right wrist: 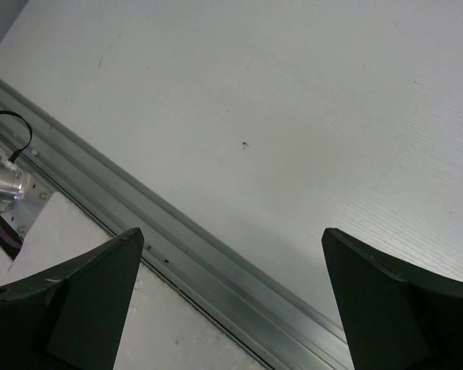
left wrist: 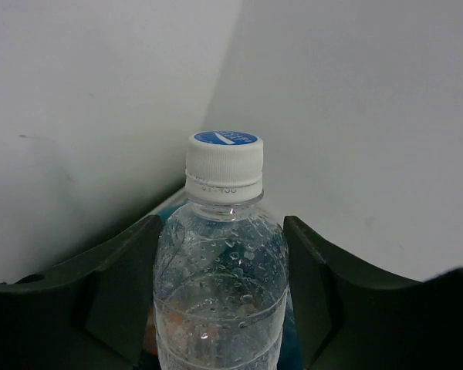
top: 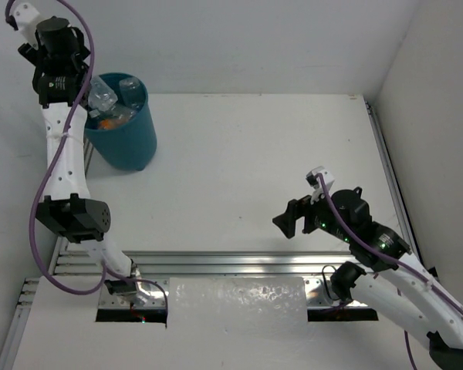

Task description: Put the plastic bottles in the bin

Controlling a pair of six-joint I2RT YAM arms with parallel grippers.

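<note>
Left end effector [left wrist: 220, 239] is far left, up over the bin [top: 128, 143], clamped on a clear bottle [left wrist: 221, 297]: both dark fingers [left wrist: 119, 289] press the bottle's sides. The white cap with a blue top [left wrist: 224, 158] points up in the left wrist view. There are water droplets on the inside of the bottle. A bit of teal and orange shows below it in the left wrist view, too small to tell more. The bin is a teal bucket standing upright at the far left corner of the worktop [top: 255, 154], just beside the left arm's white link. Inside it in the top view are clear bottles [top: 130, 83] lying tilted near the rim, and an orange bottle [top: 112, 119] lower down, partly hidden. Cannot tell which clear one in the top view is the held one. Right end effector [top: 287, 222] is near right, well apart from the bin, hanging above bare worktop with its fingers wide apart and nothing between them. The right wrist view shows mostly white worktop and the aluminium rail [right wrist: 216, 285] running diagonally under the gap. A purple cable [top: 37, 208] loops along the left arm.
</note>
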